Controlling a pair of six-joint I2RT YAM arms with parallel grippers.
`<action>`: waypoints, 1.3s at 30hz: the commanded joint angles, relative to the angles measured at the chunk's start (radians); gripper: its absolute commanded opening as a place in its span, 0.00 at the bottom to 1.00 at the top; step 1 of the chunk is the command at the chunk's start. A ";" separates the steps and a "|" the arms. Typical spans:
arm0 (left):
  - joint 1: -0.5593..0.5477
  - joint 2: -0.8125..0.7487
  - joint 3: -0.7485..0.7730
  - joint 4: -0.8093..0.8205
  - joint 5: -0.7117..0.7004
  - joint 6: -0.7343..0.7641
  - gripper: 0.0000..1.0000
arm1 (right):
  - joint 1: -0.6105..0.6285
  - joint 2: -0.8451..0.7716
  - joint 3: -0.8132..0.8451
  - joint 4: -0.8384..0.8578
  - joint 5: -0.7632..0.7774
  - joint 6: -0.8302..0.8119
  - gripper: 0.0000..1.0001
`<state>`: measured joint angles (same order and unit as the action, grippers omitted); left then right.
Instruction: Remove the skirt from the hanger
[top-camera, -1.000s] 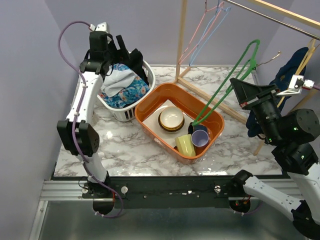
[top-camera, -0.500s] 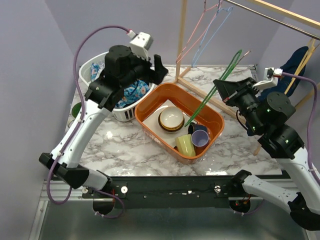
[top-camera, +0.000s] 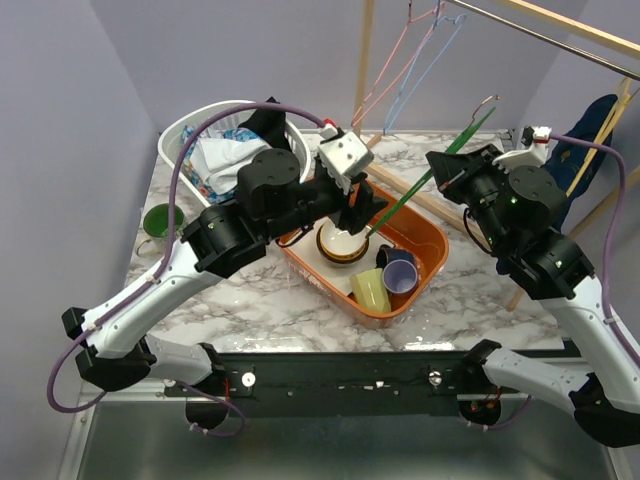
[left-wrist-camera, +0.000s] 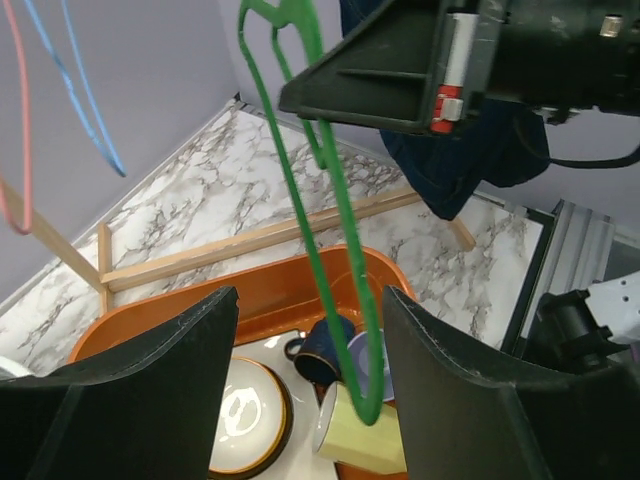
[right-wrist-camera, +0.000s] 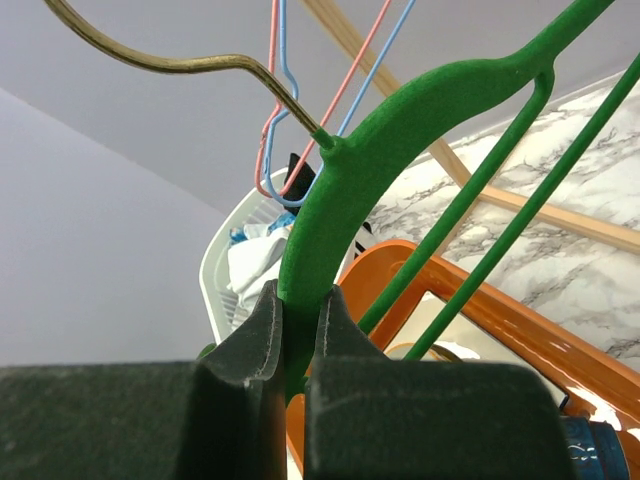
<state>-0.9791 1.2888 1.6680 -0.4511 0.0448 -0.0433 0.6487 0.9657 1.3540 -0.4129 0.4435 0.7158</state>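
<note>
Hanger (right-wrist-camera: 318, 210), green, slants above the orange tub (top-camera: 425, 275), clamped on one shoulder by the right fingers (right-wrist-camera: 250, 345). Left fingers (left-wrist-camera: 180, 350) stand wide, straddling its lower end. Floral cloth (top-camera: 193, 185) lies in the basket (top-camera: 172, 138) left of the tub.

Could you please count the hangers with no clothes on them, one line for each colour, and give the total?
green hanger: 1
pink hanger: 1
blue hanger: 1
Total: 3
</note>
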 joint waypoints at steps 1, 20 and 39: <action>-0.094 0.040 0.021 0.005 -0.132 0.094 0.69 | -0.001 0.004 0.031 0.000 0.031 0.024 0.01; -0.207 0.216 0.125 0.008 -0.391 0.174 0.00 | -0.001 -0.050 -0.019 0.066 0.017 0.008 0.01; -0.139 0.395 0.386 -0.024 -0.444 0.093 0.00 | -0.001 -0.401 -0.089 0.056 -0.005 -0.070 1.00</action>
<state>-1.1641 1.6535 1.9953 -0.4774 -0.4126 0.0982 0.6472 0.5964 1.2682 -0.3592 0.4458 0.6857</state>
